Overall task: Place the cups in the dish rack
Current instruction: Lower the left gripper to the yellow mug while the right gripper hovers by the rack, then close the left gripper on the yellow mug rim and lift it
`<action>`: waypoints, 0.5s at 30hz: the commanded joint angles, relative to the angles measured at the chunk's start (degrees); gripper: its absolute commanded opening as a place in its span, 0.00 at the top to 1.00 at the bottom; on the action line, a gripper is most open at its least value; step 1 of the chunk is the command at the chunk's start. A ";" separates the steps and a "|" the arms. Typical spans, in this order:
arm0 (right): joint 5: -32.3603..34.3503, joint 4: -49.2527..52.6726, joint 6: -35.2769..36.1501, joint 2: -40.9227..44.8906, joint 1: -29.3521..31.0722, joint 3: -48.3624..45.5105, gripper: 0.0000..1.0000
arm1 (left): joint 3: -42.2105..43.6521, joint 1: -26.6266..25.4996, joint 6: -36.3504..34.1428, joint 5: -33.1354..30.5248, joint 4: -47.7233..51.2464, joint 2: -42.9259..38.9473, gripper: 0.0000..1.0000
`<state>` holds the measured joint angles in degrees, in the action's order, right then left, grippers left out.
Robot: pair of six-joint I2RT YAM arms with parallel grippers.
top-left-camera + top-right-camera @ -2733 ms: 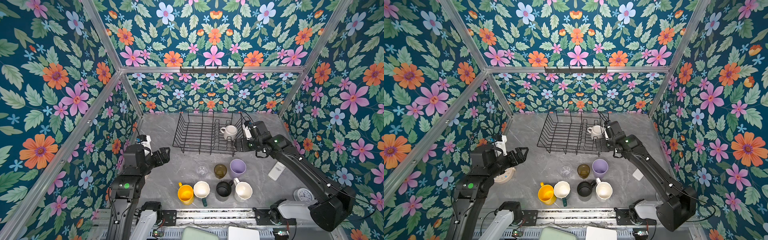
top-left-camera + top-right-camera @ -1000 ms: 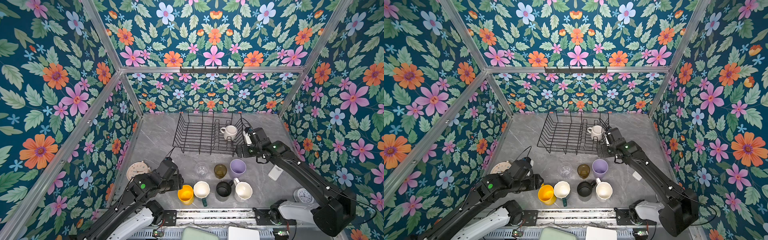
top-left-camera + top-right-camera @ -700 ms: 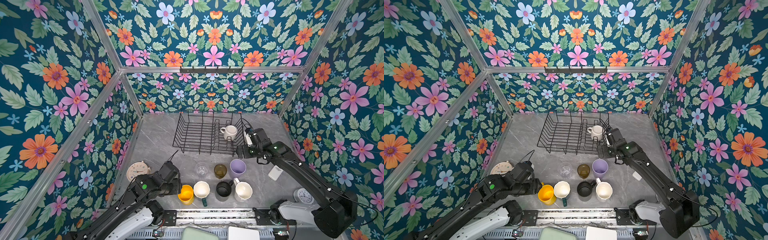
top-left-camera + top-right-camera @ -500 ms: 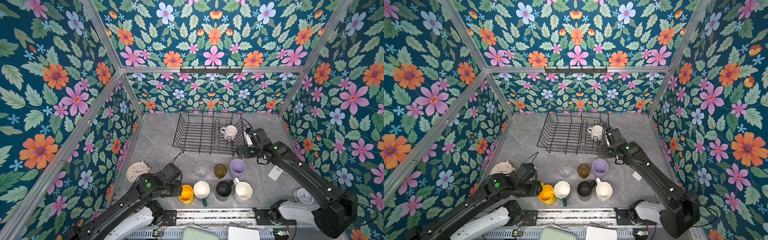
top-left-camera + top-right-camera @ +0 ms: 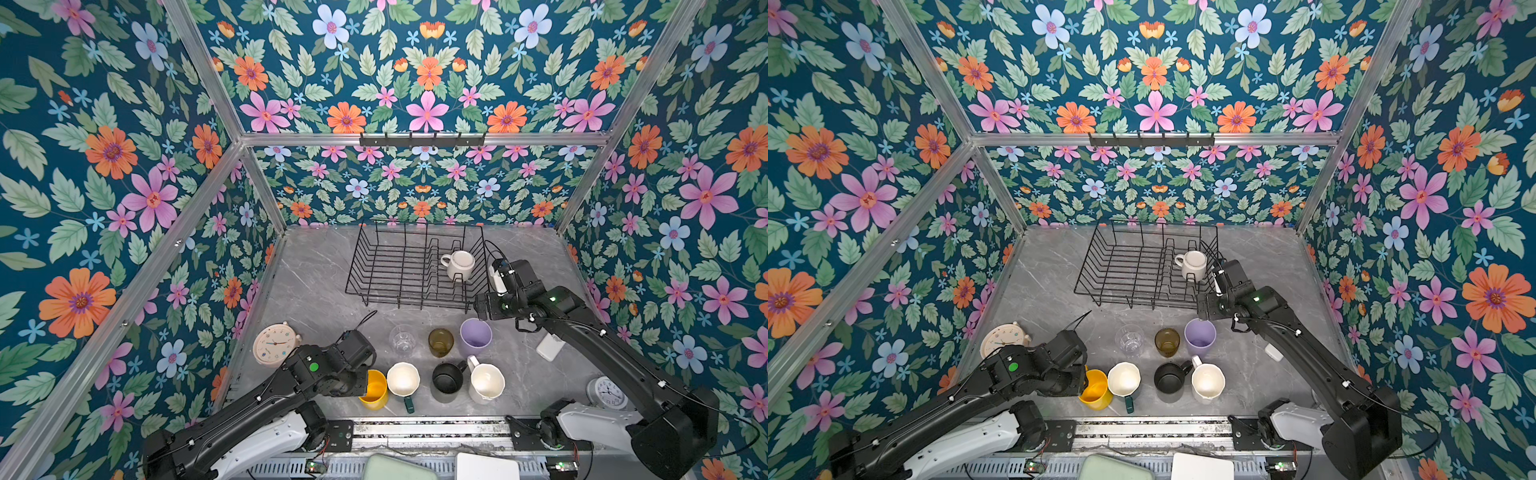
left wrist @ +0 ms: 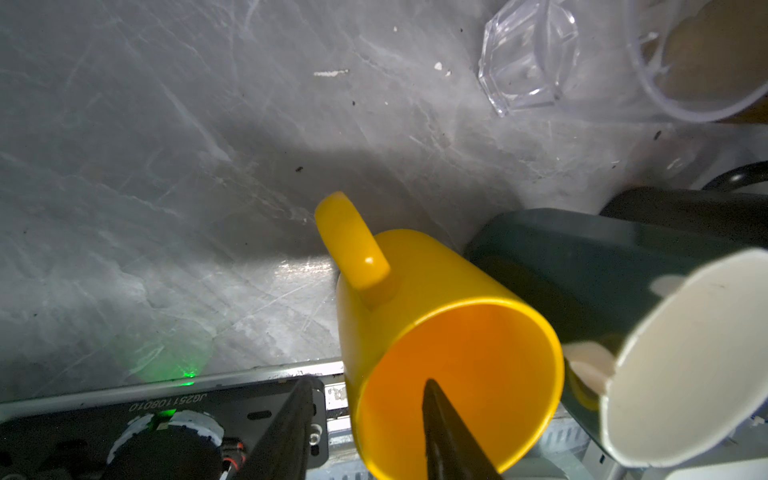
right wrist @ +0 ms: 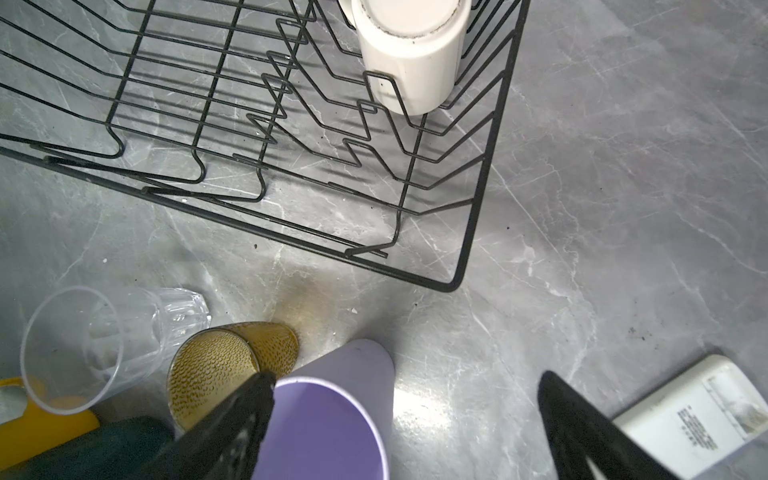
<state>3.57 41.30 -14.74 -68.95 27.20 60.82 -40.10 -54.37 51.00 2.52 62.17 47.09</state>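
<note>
Dish rack (image 5: 395,270) holds one white mug (image 5: 459,266); left pincer (image 6: 368,386) astride yellow mug (image 6: 415,282) rim, unclamped; right pincer (image 7: 407,380) wide, empty.

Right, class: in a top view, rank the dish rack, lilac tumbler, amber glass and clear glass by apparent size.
Largest: dish rack.
Then the lilac tumbler.
The amber glass and clear glass look about alike, so I won't rank them.
</note>
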 commanded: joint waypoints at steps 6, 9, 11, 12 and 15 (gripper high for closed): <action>1.25 -0.43 -0.28 1.44 0.08 -0.83 0.01 | 2.83 -0.34 4.22 -2.29 -3.11 -0.59 0.62; 1.32 -0.44 -0.06 2.16 0.06 -1.07 0.01 | 2.93 -0.40 4.85 -3.50 -3.20 -0.84 0.65; 1.43 -0.34 -0.10 2.50 0.07 -1.13 0.01 | 3.05 -0.39 5.22 -3.93 -3.77 -0.80 0.67; 1.43 -0.34 -0.10 2.67 0.05 -1.18 0.01 | 3.09 -0.39 5.44 -4.01 -4.10 -0.76 0.68; 1.38 -0.34 0.05 2.97 0.08 -1.23 0.01 | 3.46 -0.39 5.99 -4.65 -4.93 -0.51 0.72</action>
<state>4.19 41.32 -14.72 -66.24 27.22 59.51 -36.80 -54.76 55.79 -0.36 58.28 46.46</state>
